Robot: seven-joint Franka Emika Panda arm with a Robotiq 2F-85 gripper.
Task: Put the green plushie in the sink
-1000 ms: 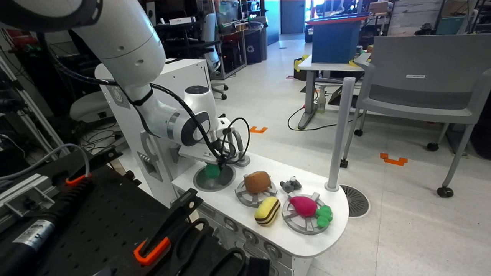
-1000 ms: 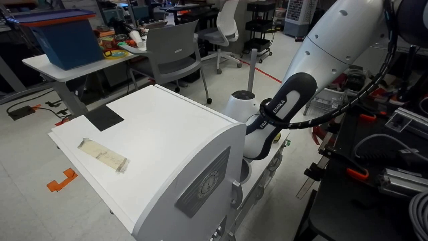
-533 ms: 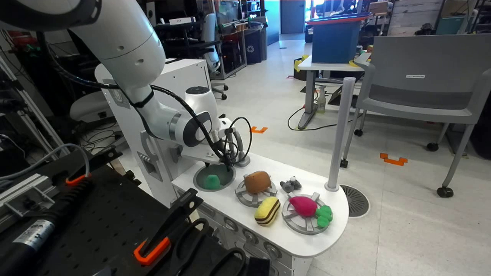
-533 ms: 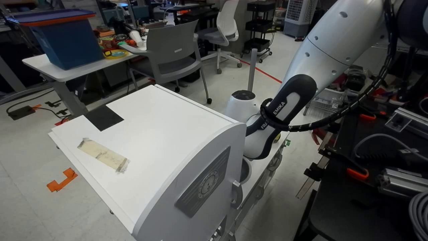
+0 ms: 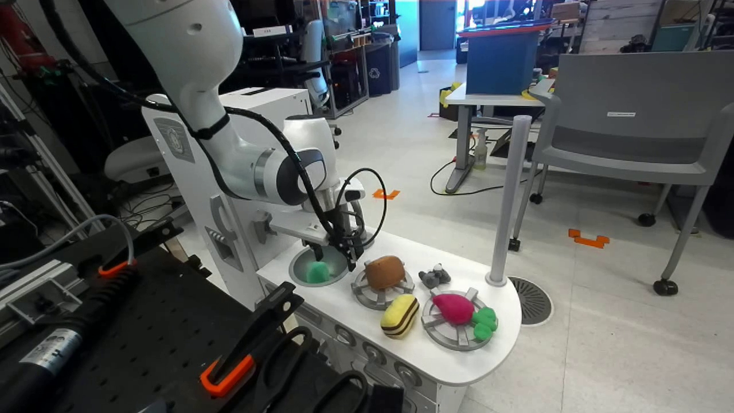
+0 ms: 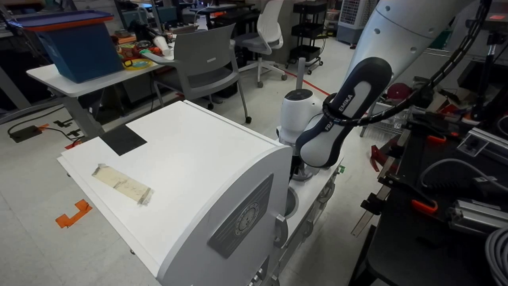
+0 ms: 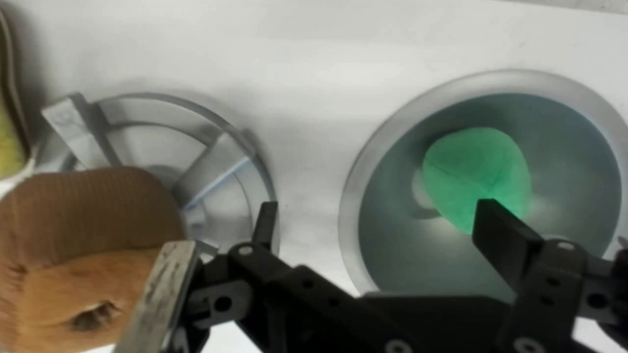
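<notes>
Robotics lab, by the look: white robot arm [image 5: 198,51], toy-kitchen bench [image 5: 459,367], orange-handled clamps [image 5: 229,377], wheeled chairs [image 5: 631,92], recycling bin [image 5: 379,71], coiled cable [image 6: 493,254], orange tape [image 5: 590,241] on floor [image 5: 642,355].

In an exterior view, the table [image 5: 424,360] is taken in nearly whole, looked down on from beyond the long edge above the knobs [image 5: 374,353]. In an exterior view, it is faced lengthwise from behind the white cabinet [image 6: 178,159], by which much of it is hidden; the sink [image 6: 293,200] is shared by both. In the wrist view, the sink is faced steeply from close above, a table edge crossing the top right corner.
</notes>
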